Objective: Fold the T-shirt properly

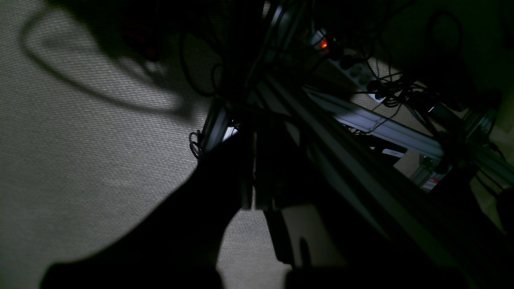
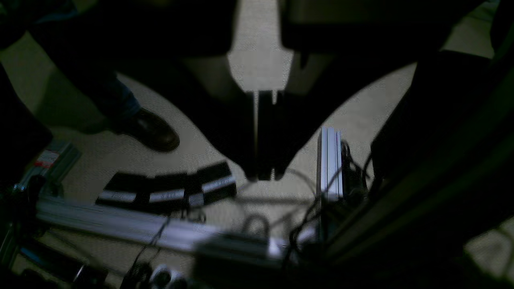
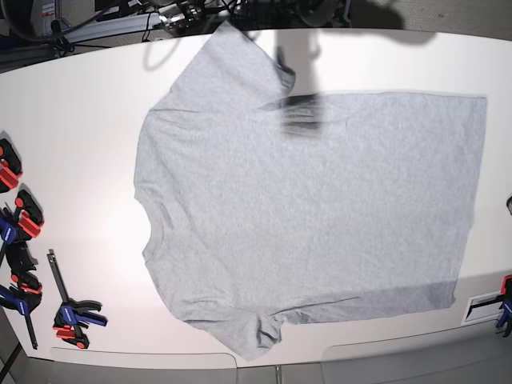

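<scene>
A: Count first. One T-shirt (image 3: 312,216), light heather grey, plain side up, spread flat on the white tabletop (image 3: 80,120). Neck opening toward the base view's left, hem toward its right, one sleeve pointing to the far edge, the other to the near edge.

B: Clamps?

A: Red, black and blue bar clamps (image 3: 68,308) bunched along the tabletop's left edge. They overlap, so I cannot count them for certain. One more clamp (image 3: 504,300) at the right edge, only partly in frame.

B: Arms over the shirt?

A: None in the base view. Only a dark shadow falls across the shirt near its far sleeve.

B: Where are the fingers, then?

A: Both wrist cameras look down at carpeted floor (image 1: 80,160), under and beside the tabletop. Left gripper (image 1: 255,188): two dark fingers pressed together, nothing between them. Right gripper (image 2: 265,168): two fingers, also pressed together, holding nothing.

B: So the shirt relative to them?

A: Well apart. No cloth shows in either wrist view; the shirt lies up on the tabletop while both pairs of fingers hang over the floor.

B: Anything else down there?

A: Aluminium frame rails (image 2: 120,222), tangled cables, one power strip (image 1: 345,64) with a lit orange switch, and one dark shoe (image 2: 150,130) on the carpet in the right wrist view.
</scene>
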